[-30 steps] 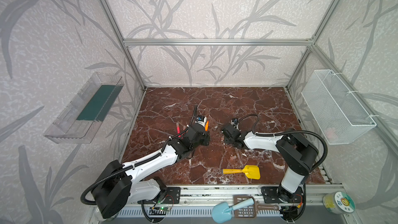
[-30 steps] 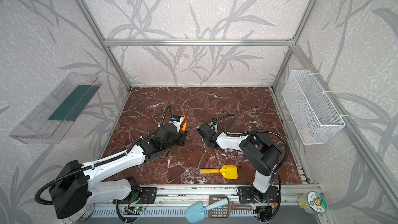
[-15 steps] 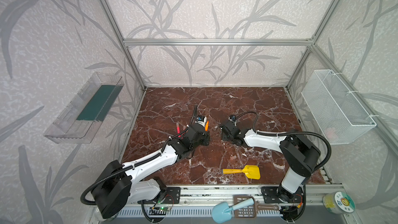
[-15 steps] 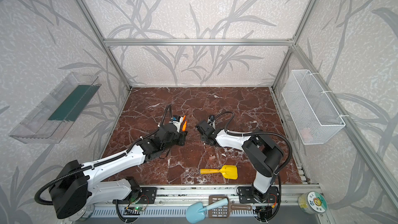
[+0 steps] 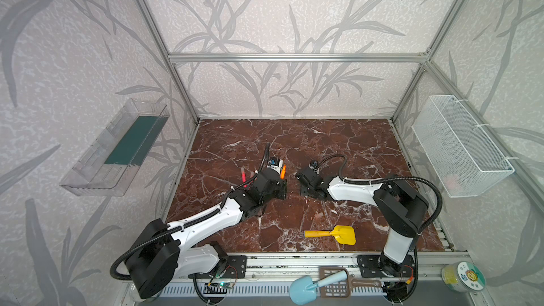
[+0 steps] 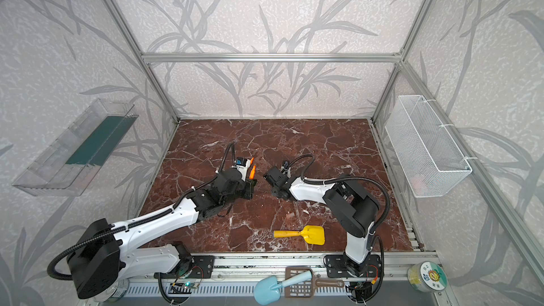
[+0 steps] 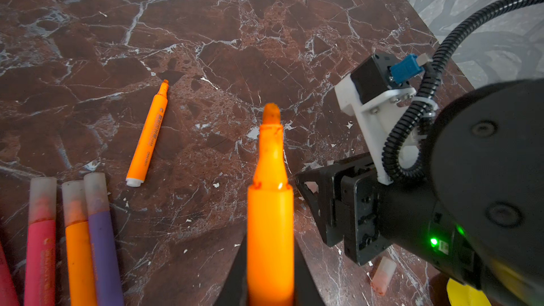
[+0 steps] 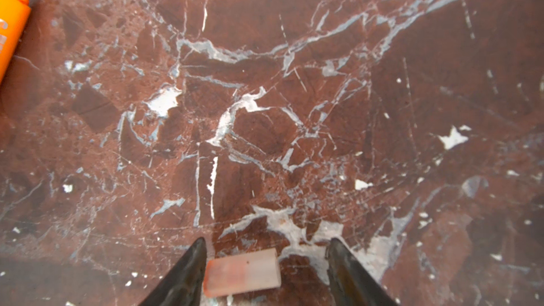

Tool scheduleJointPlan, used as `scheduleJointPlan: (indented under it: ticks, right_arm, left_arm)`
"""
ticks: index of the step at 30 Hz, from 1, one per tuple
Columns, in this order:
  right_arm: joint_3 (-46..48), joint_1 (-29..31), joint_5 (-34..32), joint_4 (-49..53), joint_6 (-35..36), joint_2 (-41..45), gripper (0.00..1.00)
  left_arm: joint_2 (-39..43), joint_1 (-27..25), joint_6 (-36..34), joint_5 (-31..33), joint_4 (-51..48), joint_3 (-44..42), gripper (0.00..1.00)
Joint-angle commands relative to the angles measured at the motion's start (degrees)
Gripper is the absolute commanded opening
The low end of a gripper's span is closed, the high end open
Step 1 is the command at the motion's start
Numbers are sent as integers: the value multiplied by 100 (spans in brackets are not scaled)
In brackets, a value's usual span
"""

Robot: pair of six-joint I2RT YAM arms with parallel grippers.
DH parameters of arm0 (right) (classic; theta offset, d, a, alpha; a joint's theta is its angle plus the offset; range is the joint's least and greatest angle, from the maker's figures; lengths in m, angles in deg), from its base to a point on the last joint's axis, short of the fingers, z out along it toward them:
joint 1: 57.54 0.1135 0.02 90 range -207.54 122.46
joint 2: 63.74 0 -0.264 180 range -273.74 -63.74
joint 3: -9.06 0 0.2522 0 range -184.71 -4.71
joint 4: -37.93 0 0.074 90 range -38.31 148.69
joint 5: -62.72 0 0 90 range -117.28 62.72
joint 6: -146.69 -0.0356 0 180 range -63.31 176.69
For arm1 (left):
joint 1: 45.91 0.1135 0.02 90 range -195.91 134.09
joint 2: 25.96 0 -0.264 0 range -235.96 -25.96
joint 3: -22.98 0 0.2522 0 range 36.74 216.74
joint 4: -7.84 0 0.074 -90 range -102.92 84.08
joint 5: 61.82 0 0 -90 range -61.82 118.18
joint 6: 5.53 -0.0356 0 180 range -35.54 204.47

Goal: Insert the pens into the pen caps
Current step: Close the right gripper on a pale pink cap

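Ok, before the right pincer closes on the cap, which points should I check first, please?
1. Left pincer shut on the orange pen: ok.
2. Its tip bare: ok.
3. Right pincer open: ok.
4. Pen cap between its jaws: ok, though near one jaw.
5. Cap turned for a side grip: not ok, it lies jaw to jaw.
6. Which cap end is open: cannot tell.

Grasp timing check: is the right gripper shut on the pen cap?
No: the right wrist view shows the right gripper open, the pen cap lying loose between its spread jaws.
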Motion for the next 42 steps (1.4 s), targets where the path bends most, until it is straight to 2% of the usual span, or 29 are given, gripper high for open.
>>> scheduleJointPlan:
  ticks: [1, 11, 15, 20, 27, 32, 42]
  right_arm:
    - [141, 9, -71, 214, -91, 4, 59]
    - [572, 18, -111, 188, -220, 396, 42]
    - [679, 18, -130, 235, -240, 569, 42]
    - [853, 18, -176, 371, -254, 868, 50]
    - [1168, 17, -245, 223, -268, 1130, 50]
    - [879, 9, -82, 188, -114, 843, 49]
    - [533, -110, -190, 298, -40, 304, 45]
  left_arm:
    - [92, 15, 24, 12, 89, -32, 0]
    - [97, 14, 24, 8, 89, -41, 0]
    - [96, 8, 25, 14, 89, -42, 0]
    - [108, 12, 28, 7, 89, -38, 0]
    - [110, 13, 32, -10, 101, -38, 0]
    - [118, 12, 32, -18, 98, -40, 0]
    - [189, 15, 31, -3, 88, -64, 0]
